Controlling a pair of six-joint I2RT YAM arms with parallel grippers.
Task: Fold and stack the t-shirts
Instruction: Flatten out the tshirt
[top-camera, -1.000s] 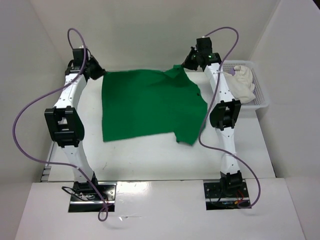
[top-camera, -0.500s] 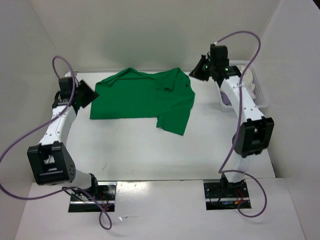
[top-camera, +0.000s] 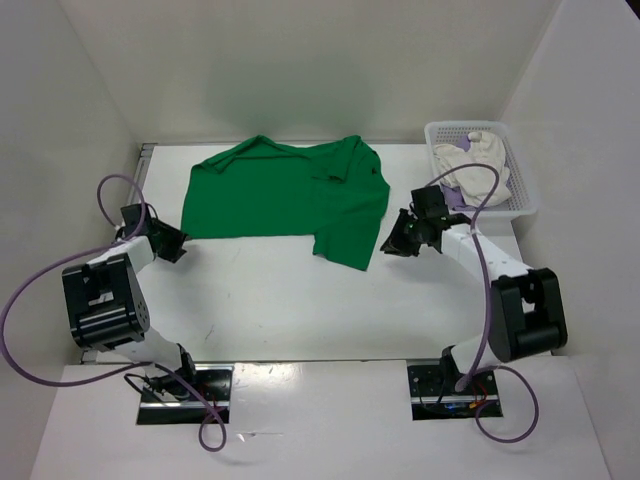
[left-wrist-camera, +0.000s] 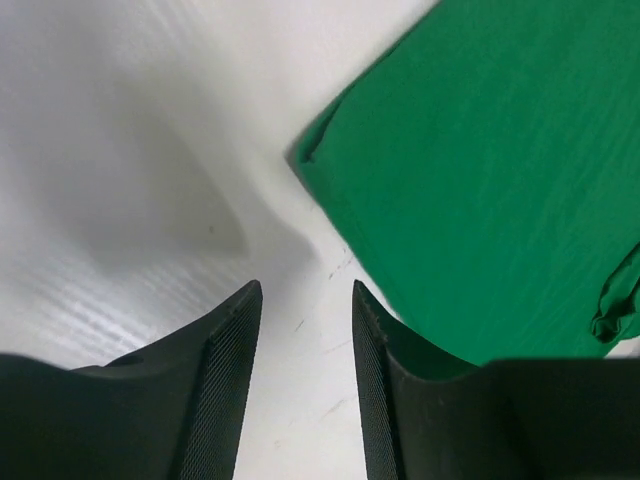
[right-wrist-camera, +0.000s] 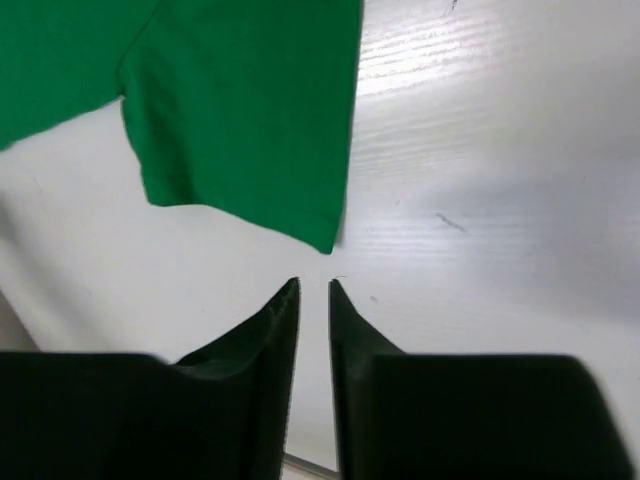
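**Table stock: shirts, basket, grippers**

Count: one green t-shirt (top-camera: 285, 195), one white t-shirt (top-camera: 482, 165), one basket (top-camera: 527, 185), two grippers. A lavender shirt cannot be made out with certainty.

Green t-shirt: lies spread on the table (top-camera: 300, 300) from centre toward 12 o'clock, collar at the right side. Its far edge runs close to the table's far edge. One flap reaches out at its 5 o'clock corner.

Open room: bare tabletop across the whole near half, from 8 o'clock through 6 to 4 o'clock, between the two arms.

Basket: white, perforated, at the table's 2 o'clock corner. It holds the white t-shirt, bunched.

Left gripper (top-camera: 178, 244): low at 9 o'clock, just beside the green shirt's near left corner. In the left wrist view its fingers (left-wrist-camera: 235, 340) stand clearly apart with only table between them.

Right gripper (top-camera: 392, 243): low at 3 o'clock, just beside the flap's edge. In the right wrist view its fingers (right-wrist-camera: 280, 330) are parted by a narrow slit, empty.
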